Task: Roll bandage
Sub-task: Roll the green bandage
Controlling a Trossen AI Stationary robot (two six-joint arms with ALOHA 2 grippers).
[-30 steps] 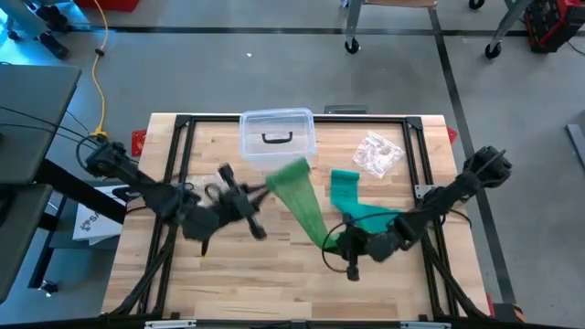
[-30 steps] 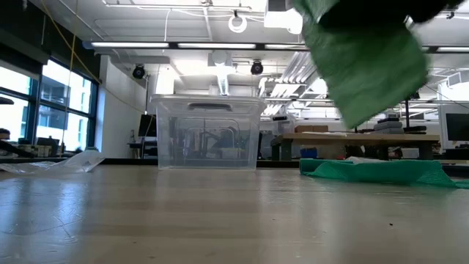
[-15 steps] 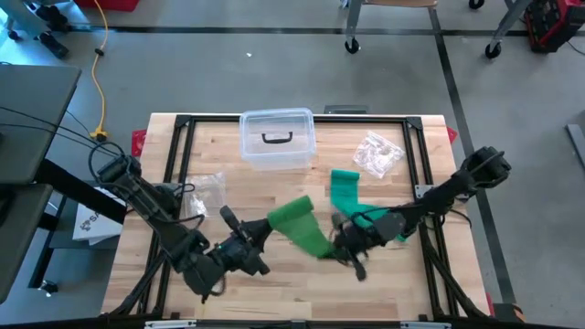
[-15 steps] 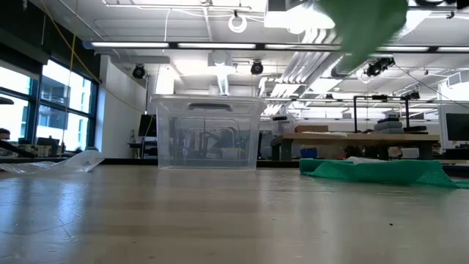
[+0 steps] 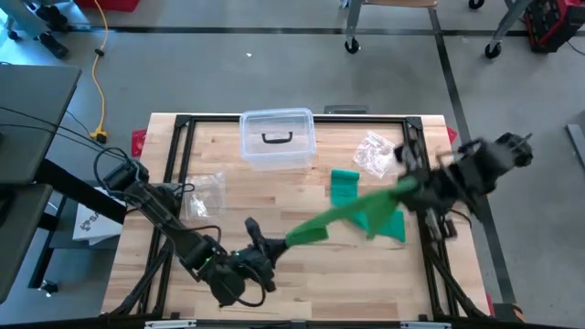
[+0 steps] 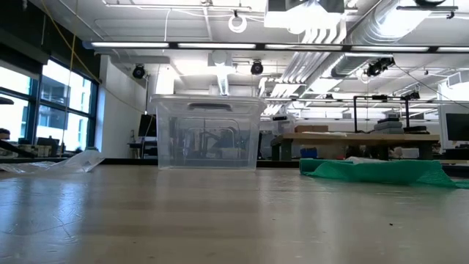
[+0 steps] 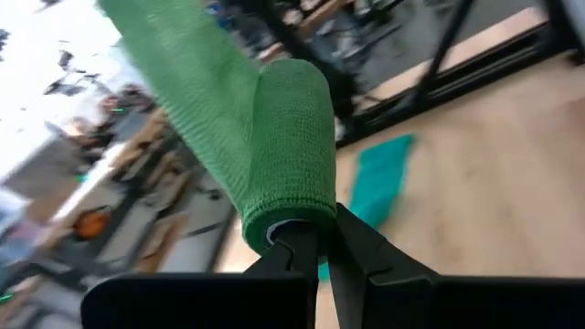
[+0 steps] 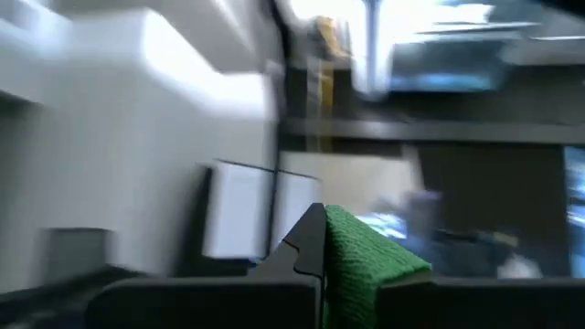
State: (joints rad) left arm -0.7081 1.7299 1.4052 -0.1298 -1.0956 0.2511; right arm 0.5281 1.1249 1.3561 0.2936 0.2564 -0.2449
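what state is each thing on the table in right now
green bandage: partly rolled, stretched taut in the air between both arms
left tool: shut on the rolled end
right tool: shut on the loose end
clear bin: lid on
plastic wrappers: crumpled, lying flat

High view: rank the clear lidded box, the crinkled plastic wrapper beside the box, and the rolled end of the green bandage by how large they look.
1. Clear lidded box: plainly largest.
2. Crinkled plastic wrapper.
3. Rolled end of the green bandage: looks smallest, though it is held up nearer the camera, so its place against the wrapper is unsure.
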